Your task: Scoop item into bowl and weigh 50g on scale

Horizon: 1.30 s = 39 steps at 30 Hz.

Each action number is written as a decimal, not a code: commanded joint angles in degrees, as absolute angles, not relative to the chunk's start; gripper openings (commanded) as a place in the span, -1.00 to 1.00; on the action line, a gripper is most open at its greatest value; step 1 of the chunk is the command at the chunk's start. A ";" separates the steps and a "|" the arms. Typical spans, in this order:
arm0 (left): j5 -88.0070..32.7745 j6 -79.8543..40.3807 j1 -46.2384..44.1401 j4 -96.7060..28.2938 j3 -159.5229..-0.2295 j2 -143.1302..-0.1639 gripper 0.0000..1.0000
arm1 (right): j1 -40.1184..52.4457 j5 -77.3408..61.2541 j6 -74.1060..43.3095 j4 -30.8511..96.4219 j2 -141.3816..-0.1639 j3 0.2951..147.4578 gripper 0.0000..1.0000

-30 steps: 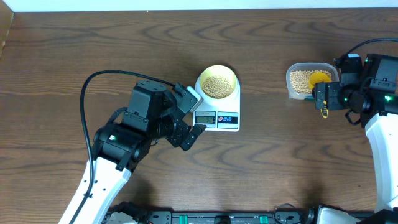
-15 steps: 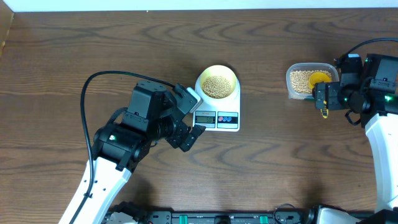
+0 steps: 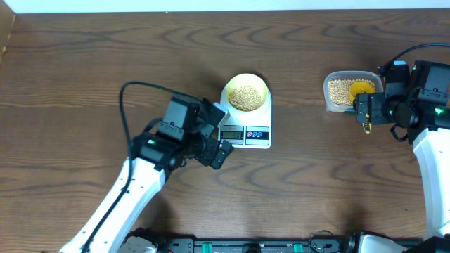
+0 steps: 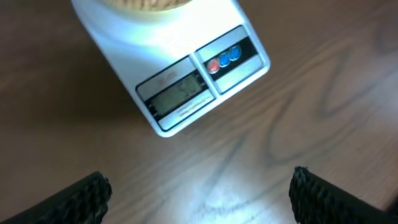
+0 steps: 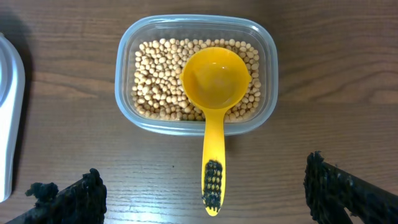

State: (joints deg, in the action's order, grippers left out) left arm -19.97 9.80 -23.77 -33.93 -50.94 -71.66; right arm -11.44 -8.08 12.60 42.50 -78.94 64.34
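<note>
The white scale [image 3: 247, 125] stands mid-table with the pale-yellow bowl [image 3: 262, 85] on its platform, and tan beans [image 3: 245, 97] lie in the bowl. My left gripper [image 3: 219, 133] is open at the scale's front-left corner, holding nothing. The left wrist view shows the scale [image 4: 186, 56] and its display [image 4: 176, 94] ahead of the spread left gripper [image 4: 199, 194]. More beans [image 5: 155, 81] fill the clear tub [image 5: 124, 74], with the yellow scoop [image 5: 216, 81] resting in them. The scoop's handle [image 5: 212, 180] lies well below the fingers of my open right gripper [image 5: 202, 190], untouched.
The clear tub [image 3: 329, 90] sits at the right, close to the right arm [image 3: 422, 105]. A black cable [image 3: 133, 95] loops above the left arm. The table's far edge runs along the top of the overhead view.
My left arm has swung rightward, its elbow now nearer the scale, while its gripper stays at the scale's front-left corner. The right arm has not moved.
</note>
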 commanded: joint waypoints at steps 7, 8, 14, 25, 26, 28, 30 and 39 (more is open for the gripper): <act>-2.31 -6.24 -33.06 -24.58 -41.15 -72.66 0.87 | -11.75 -8.05 13.34 42.65 -78.26 65.56 0.98; -0.16 -7.81 -34.22 -24.58 -41.01 -72.66 0.88 | -11.75 -8.05 13.34 42.65 -78.26 65.56 0.98; 4.62 -11.22 -37.36 -24.75 -40.95 -72.66 0.88 | -11.75 -8.05 13.34 42.65 -78.26 65.56 0.99; 6.28 -12.32 -37.32 -23.81 -40.93 -72.55 0.87 | -11.75 -8.05 13.37 42.65 -78.26 65.56 0.98; 6.31 -12.32 -37.32 -23.66 -40.93 -72.55 0.87 | -11.75 -8.05 13.37 42.65 -78.26 65.56 0.99; 6.35 -12.32 -37.32 -23.44 -40.93 -72.55 0.87 | -11.75 -8.05 13.37 42.65 -78.26 65.56 0.99; 6.76 -12.34 -37.32 -22.81 -40.93 -72.55 0.88 | -11.75 -8.05 13.34 42.65 -78.26 65.56 0.99; 7.11 -12.10 -37.34 -20.05 -40.93 -72.55 0.87 | -11.75 -8.05 13.37 42.65 -78.26 65.56 0.98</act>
